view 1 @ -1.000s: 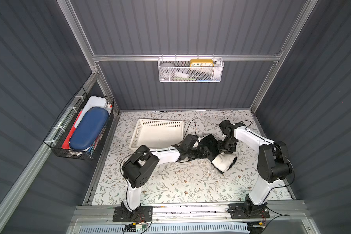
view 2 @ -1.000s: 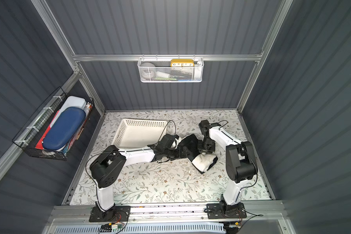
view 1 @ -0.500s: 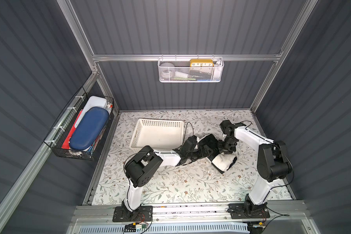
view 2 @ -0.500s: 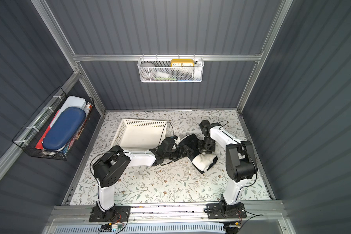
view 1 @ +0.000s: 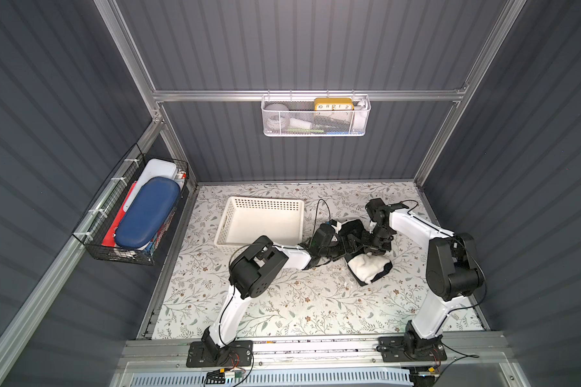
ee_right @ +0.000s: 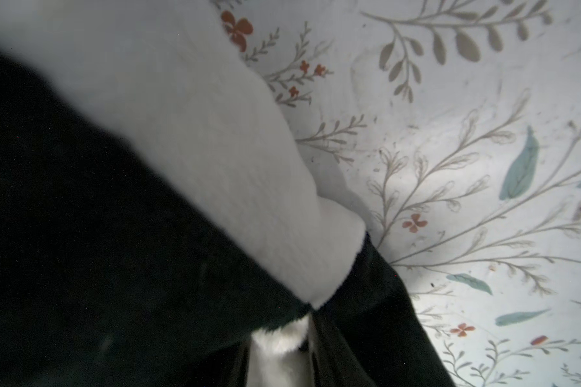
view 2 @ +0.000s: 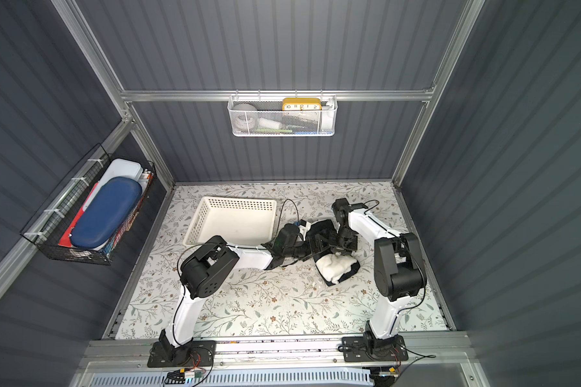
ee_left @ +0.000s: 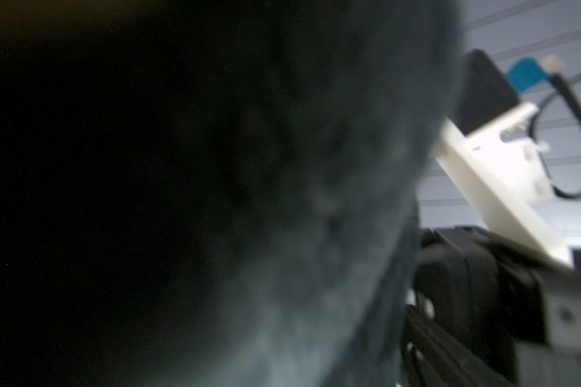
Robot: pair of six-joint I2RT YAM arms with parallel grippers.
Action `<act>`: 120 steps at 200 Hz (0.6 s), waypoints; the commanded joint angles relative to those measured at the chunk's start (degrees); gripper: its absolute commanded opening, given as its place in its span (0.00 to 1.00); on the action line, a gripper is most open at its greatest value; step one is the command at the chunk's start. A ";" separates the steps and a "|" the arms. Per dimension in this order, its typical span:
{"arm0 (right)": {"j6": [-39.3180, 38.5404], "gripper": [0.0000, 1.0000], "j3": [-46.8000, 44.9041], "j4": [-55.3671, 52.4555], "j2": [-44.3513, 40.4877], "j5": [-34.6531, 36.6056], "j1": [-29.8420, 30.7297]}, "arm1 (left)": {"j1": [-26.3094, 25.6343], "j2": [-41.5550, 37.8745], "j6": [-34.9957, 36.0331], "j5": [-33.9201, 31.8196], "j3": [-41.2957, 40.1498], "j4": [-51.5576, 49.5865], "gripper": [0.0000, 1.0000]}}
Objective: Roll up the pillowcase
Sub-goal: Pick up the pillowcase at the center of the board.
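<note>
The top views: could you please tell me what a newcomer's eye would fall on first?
The bunched black-and-white pillowcase, right of centre on the floral table cover, where the left arm and right arm meet. Then the empty white basket behind it to the left, and the blue case in the wire rack on the left wall.

pillowcase (view 1: 369, 268) lies right of the basket (view 1: 265, 205), on the table cover (view 1: 282, 301).
</note>
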 commanded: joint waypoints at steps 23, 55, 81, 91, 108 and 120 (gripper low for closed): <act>0.16 0.33 -1.47 -0.50 -0.25 -1.39 0.42 | -0.44 2.49 0.86 4.44 4.14 -9.06 0.51; 0.20 0.33 -1.86 -0.49 -1.04 -1.13 0.42 | -0.30 4.48 8.41 3.43 11.30 -20.25 0.00; 0.25 0.33 -1.32 -0.92 -2.08 -1.05 0.33 | -0.11 2.00 13.07 2.62 13.20 -23.86 0.00; 0.29 0.33 -0.88 -1.18 -2.85 -1.04 0.33 | -0.02 0.80 16.07 1.55 14.77 -25.84 0.00; 0.66 0.36 -0.65 -1.78 -4.91 -0.37 0.25 | -0.01 -0.31 22.01 -1.96 19.75 -32.93 0.00; 0.94 0.38 -0.81 -1.79 -6.91 0.30 0.16 | 0.24 -0.56 25.37 -3.29 22.70 -37.00 0.00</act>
